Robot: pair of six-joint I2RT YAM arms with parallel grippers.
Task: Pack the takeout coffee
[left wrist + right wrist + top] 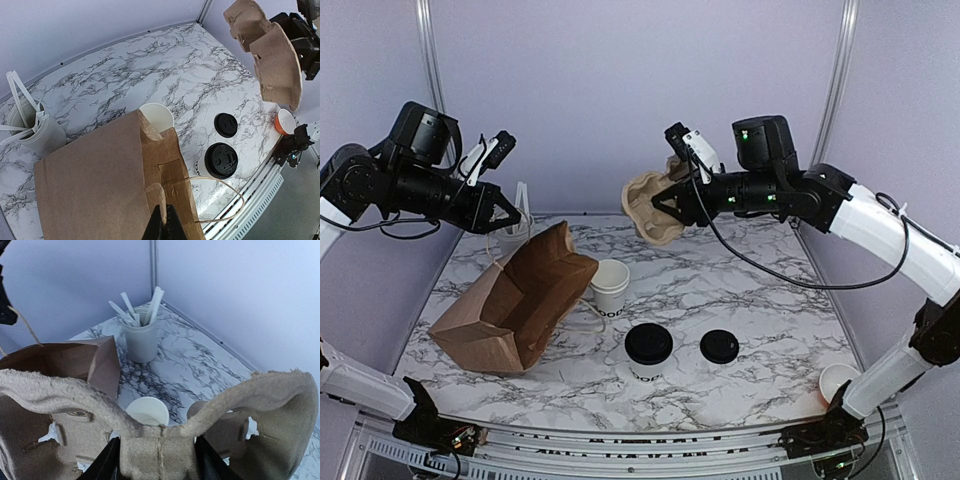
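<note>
While the left gripper (162,215) is pinched fully shut at the upper edge of the paper bag (515,305), the bag lies on its side on the table (750,290). Its mouth is lifted open toward the middle. The right wrist view suggests the grip is on the twine handle; I cannot tell that for sure from the left wrist view.

The right gripper (157,450) holds the pulp cup carrier (655,205). Its jaws are partly closed around the carrier's central ridge. The carrier hangs in the air, tipped on edge, up behind the bag's mouth and well clear of the marble.

The takeout coffee (648,350) stands upright near the front edge with its black lid on. It is to the right of the bag's mouth, and neither gripper touches it. A loose lid (719,346) lies near it on the right. An open white cup (610,285) stands just beside the bag's rim. A utensil pot (35,132) stands at the back corner.

Step in hand, as I read it: bag held open and carrier picked up, coffee not yet packed.

The next move likely calls for levelling the carrier and bringing it down, either into the bag's mouth or flat onto the table so the cup can be seated in a well. Either way, the right arm must clear the open cup at the rim, and the left must keep the mouth wide enough to let the carrier through.
</note>
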